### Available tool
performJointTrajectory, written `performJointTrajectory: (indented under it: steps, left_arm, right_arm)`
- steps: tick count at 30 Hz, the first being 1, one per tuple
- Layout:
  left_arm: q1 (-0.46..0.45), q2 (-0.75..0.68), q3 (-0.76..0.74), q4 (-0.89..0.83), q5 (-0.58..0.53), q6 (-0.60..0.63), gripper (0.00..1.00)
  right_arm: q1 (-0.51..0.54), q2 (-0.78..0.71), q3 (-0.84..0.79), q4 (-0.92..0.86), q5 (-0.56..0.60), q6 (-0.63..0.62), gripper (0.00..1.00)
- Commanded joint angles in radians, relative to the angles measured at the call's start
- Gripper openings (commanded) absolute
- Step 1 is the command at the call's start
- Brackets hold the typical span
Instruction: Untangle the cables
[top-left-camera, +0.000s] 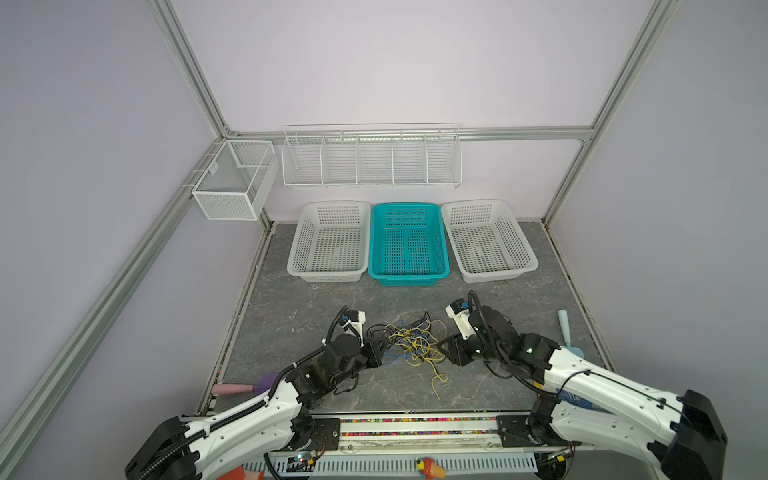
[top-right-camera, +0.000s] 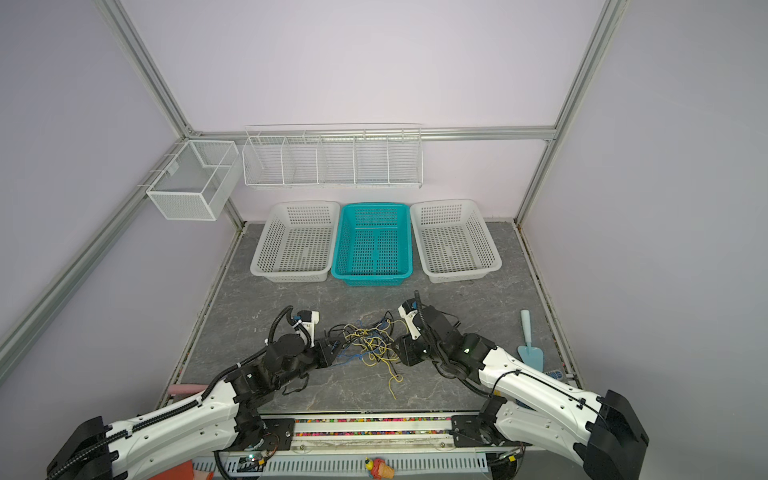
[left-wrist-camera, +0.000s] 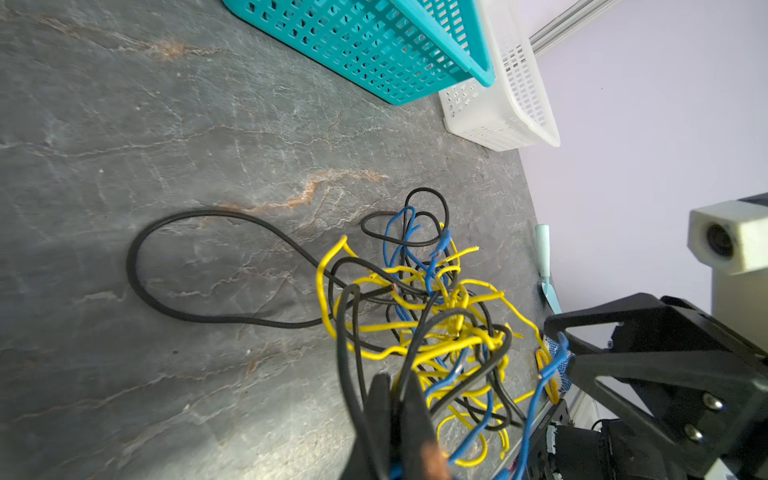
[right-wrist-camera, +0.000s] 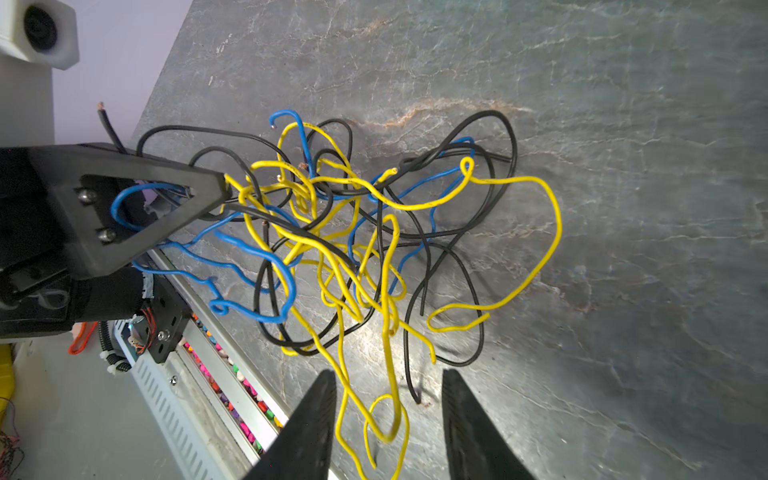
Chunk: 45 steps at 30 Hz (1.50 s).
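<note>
The cables (top-left-camera: 413, 345) (top-right-camera: 372, 345) lie as one tangle of thin yellow, black and blue wires on the grey slate table, between my two grippers. My left gripper (top-left-camera: 379, 348) (left-wrist-camera: 395, 384) is at the tangle's left side, shut on black and blue strands. In the left wrist view a long black loop (left-wrist-camera: 137, 266) trails out over the table. My right gripper (top-left-camera: 445, 348) (right-wrist-camera: 388, 376) stands open at the tangle's right side. A loose yellow loop (right-wrist-camera: 390, 432) hangs between its fingers without touching them.
Three baskets stand at the back: white (top-left-camera: 328, 275), teal (top-left-camera: 409, 277), white (top-left-camera: 492, 275). A wire rack (top-left-camera: 370, 160) and a mesh box (top-left-camera: 232, 178) hang on the walls. A light blue trowel (top-left-camera: 566, 332) lies right, a pink-handled tool (top-left-camera: 245, 388) left. A bead-filled rail (top-left-camera: 415, 428) runs along the front edge.
</note>
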Motion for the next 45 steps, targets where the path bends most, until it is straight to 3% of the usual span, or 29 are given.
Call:
performJointTrajectory:
  steps: [1,4,8,16,26,34,41,45]
  left_arm:
    - [0.006,-0.022,-0.005,0.025,-0.018,-0.009,0.00]
    - [0.005,-0.038,-0.009,0.023,-0.025,-0.011,0.00]
    - [0.005,-0.066,-0.015,0.005,-0.040,-0.009,0.00]
    - [0.005,-0.181,-0.052,-0.129,-0.124,-0.028,0.00]
    - [0.023,-0.230,-0.086,-0.265,-0.185,-0.066,0.00]
    - [0.064,-0.163,-0.082,-0.290,-0.167,-0.077,0.00]
    - [0.093,-0.146,-0.073,-0.297,-0.145,-0.069,0.00]
    - [0.104,-0.169,-0.073,-0.265,-0.118,-0.073,0.00]
  right_arm:
    - [0.003,0.042,-0.023,0.086,-0.035,0.043,0.42]
    - [0.006,0.076,-0.026,0.110,-0.059,0.048,0.31]
    - [0.005,0.051,-0.021,0.091,-0.017,0.050,0.06]
    - [-0.012,-0.205,0.027,-0.138,0.243,0.000,0.06]
    - [-0.063,-0.376,0.206,-0.366,0.424,-0.057,0.06]
    - [-0.074,-0.391,0.401,-0.460,0.459,-0.111,0.06]
    - [-0.076,-0.389,0.439,-0.507,0.470,-0.138,0.06]
    - [-0.076,-0.352,0.364,-0.481,0.352,-0.134,0.06]
